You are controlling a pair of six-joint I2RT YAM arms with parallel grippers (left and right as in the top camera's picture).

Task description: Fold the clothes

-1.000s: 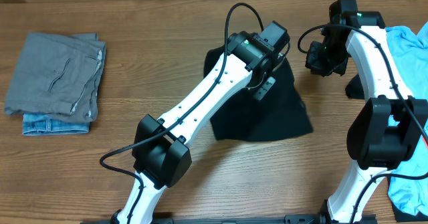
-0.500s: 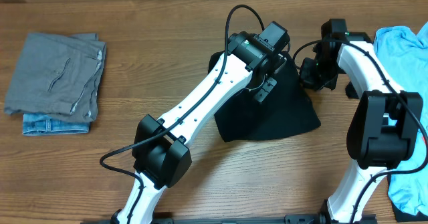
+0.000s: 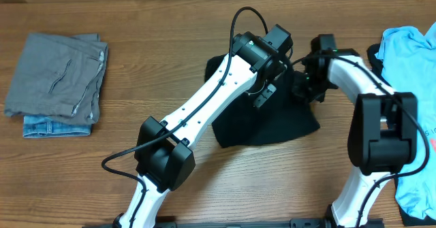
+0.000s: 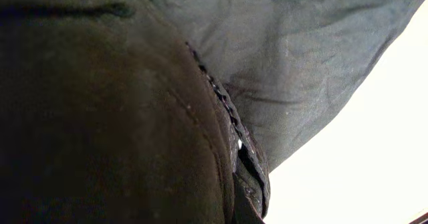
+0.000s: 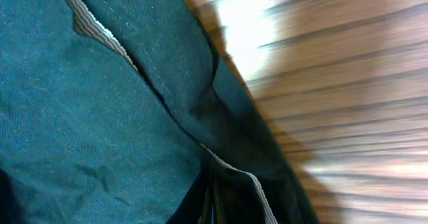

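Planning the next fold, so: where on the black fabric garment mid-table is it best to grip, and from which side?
Probably its lower corners. The black fabric garment hangs down there, its bottom edge free on the wooden table, while the left gripper pinches its top. Come from the robot's side, sliding a finger under that edge.

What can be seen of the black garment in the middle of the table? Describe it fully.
The black garment is plain, soft cloth with stitched seams visible in both wrist views. It hangs crumpled in a rough wedge from the left gripper over the wooden table, narrower at its far edge. There only the left gripper is shut on it; the right gripper, shut on nothing, touches it. Its near part rests on the wood.
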